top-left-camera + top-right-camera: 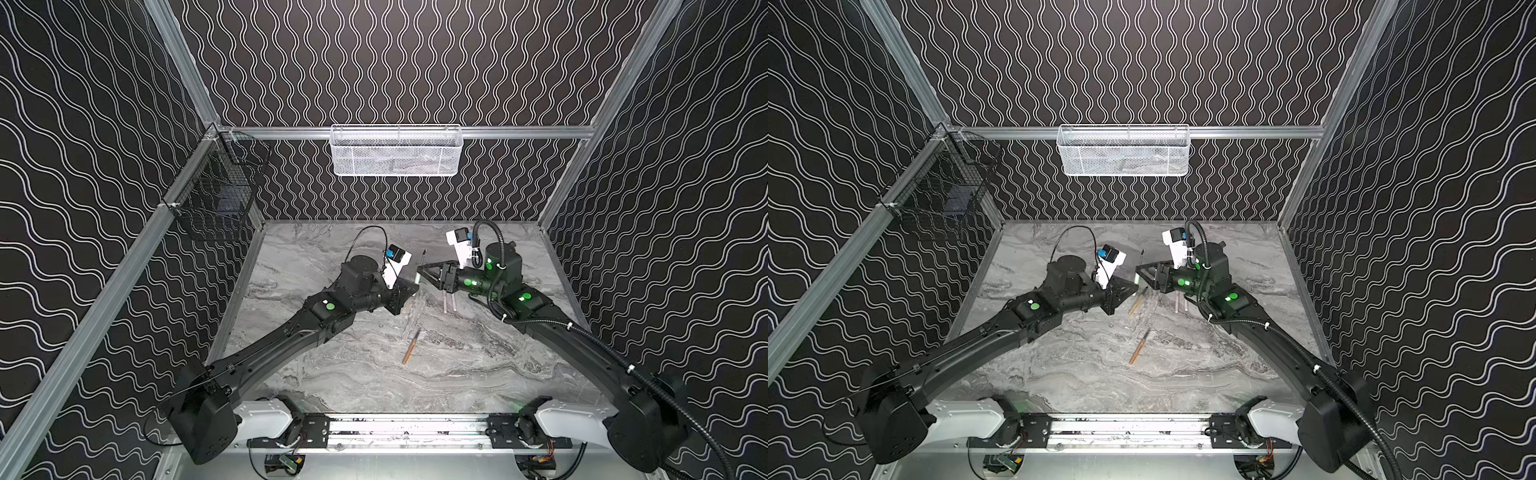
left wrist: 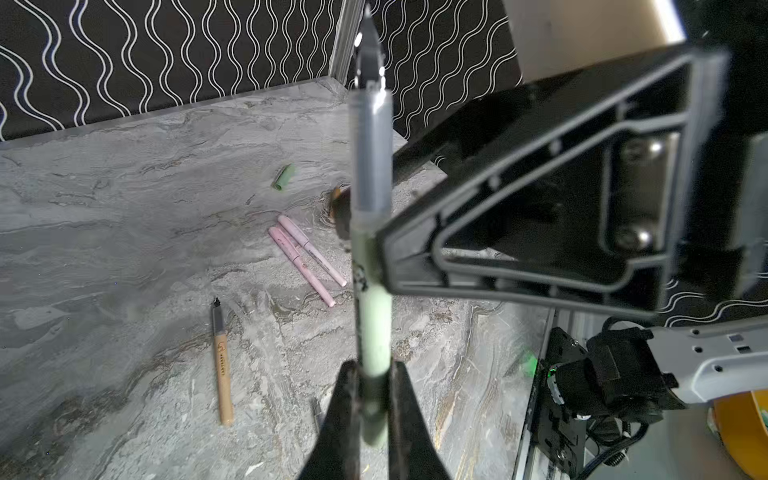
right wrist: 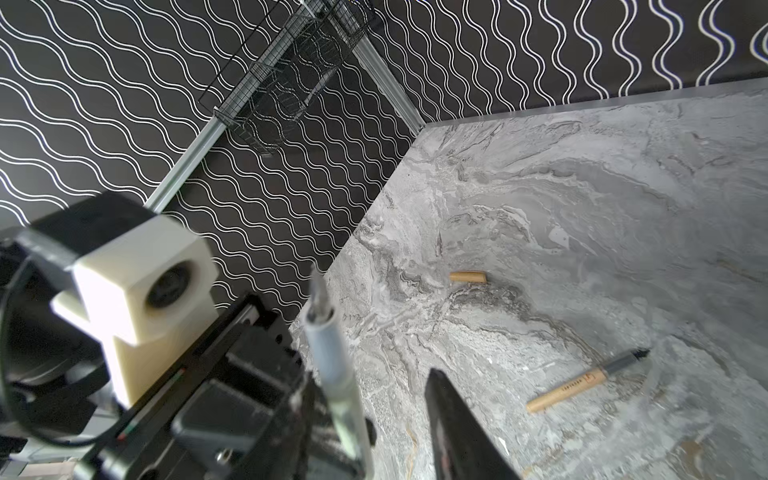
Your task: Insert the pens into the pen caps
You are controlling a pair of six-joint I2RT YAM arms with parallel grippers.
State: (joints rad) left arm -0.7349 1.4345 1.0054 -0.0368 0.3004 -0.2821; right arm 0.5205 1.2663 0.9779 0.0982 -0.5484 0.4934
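Observation:
My left gripper (image 1: 415, 286) (image 1: 1136, 288) (image 2: 374, 370) is shut on the lower barrel of a pale green pen (image 1: 420, 270) (image 1: 1139, 270) (image 2: 374, 324), holding it upright with its dark tip up. My right gripper (image 1: 419, 272) (image 1: 1137, 272) (image 3: 374, 382) stands open at the pen's middle. One finger is against the green pen (image 3: 332, 365) and the other is well apart. A tan-orange pen (image 1: 411, 347) (image 2: 221, 365) (image 3: 582, 384) lies uncapped mid-table. A second tan-orange pen (image 1: 1136, 303) lies below the grippers. Two pink pens (image 1: 449, 301) (image 2: 307, 259) lie side by side. A green cap (image 2: 284, 176) and a tan cap (image 3: 467, 276) lie loose.
A white mesh basket (image 1: 396, 151) hangs on the back rail. A black wire basket (image 1: 216, 195) hangs in the back left corner. A yellow tape roll (image 2: 744, 432) sits outside the table edge. Patterned walls close in three sides of the marble table (image 1: 332, 374).

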